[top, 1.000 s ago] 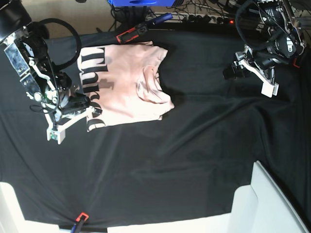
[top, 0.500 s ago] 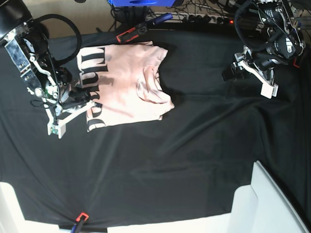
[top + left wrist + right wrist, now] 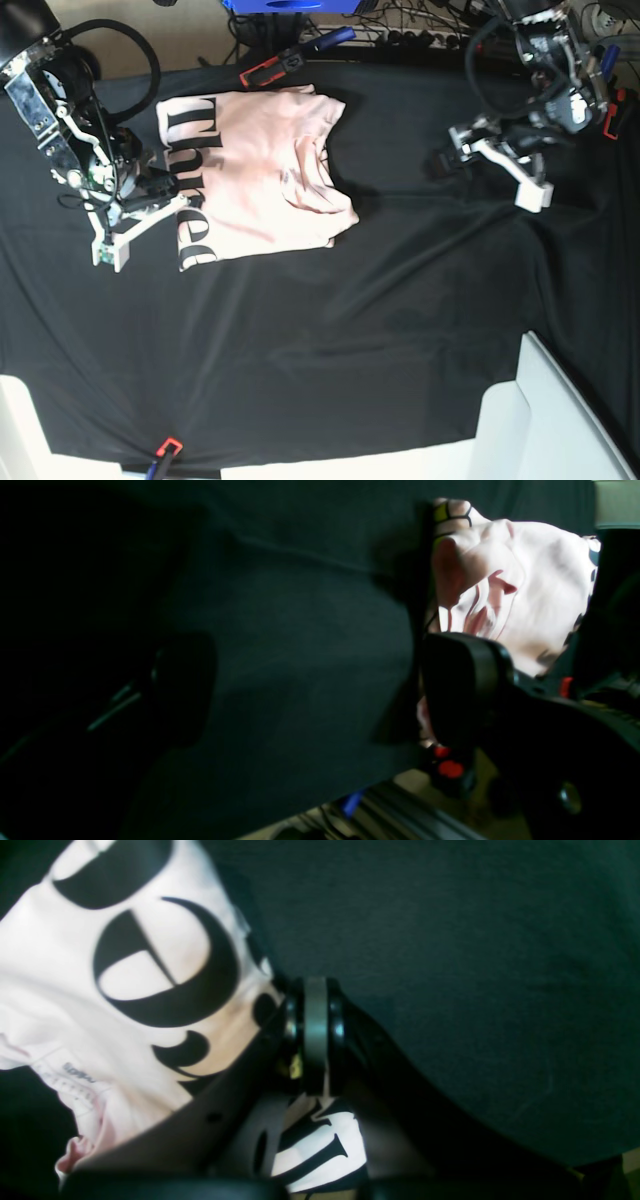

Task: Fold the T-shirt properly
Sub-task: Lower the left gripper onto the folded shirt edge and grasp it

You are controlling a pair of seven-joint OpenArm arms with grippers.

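The T-shirt [image 3: 255, 175] lies roughly folded just beside the empty, closed right gripper [image 3: 140, 222] and well apart from the open, empty left gripper [image 3: 490, 165], so the next fold likely needs both brought to its edges

Pale pink T-shirt [image 3: 255, 175], folded roughly square, black lettering up, flat on table's far-left

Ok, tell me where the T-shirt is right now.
In the base view the T-shirt lies partly folded on the black table cloth, upper left, beside the right pincer.
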